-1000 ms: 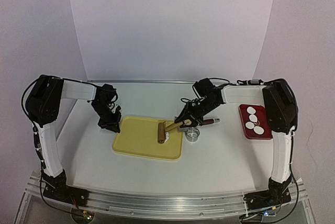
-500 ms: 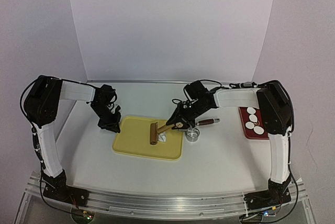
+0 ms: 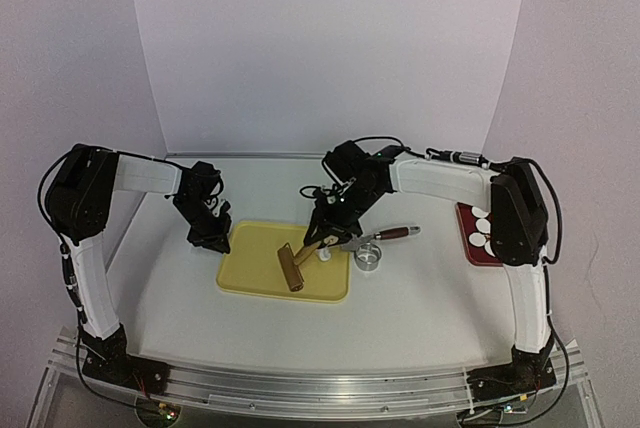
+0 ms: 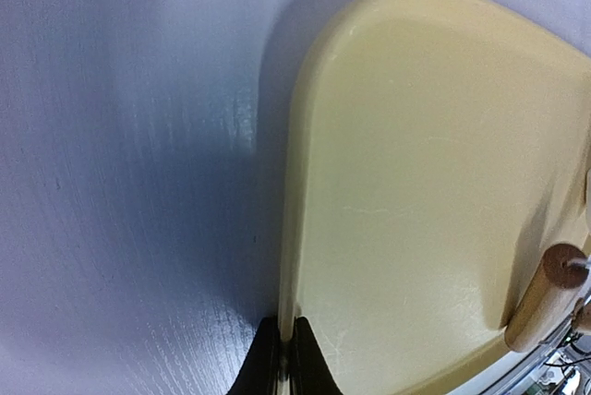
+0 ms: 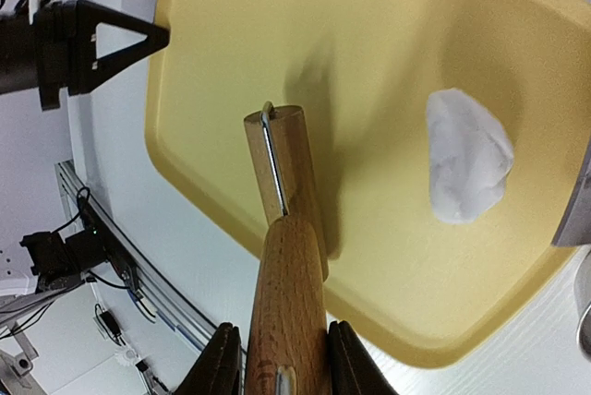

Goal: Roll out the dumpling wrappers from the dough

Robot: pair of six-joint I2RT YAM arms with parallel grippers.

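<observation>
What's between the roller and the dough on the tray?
Nothing visible. The right hand holds the roller by its handle, and only bare tray lies between it and the dough beside it.

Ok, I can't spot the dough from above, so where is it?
In the right wrist view the dough lies on the yellow tray, near its right end, just clear of the wooden roller that the right gripper holds.
</observation>
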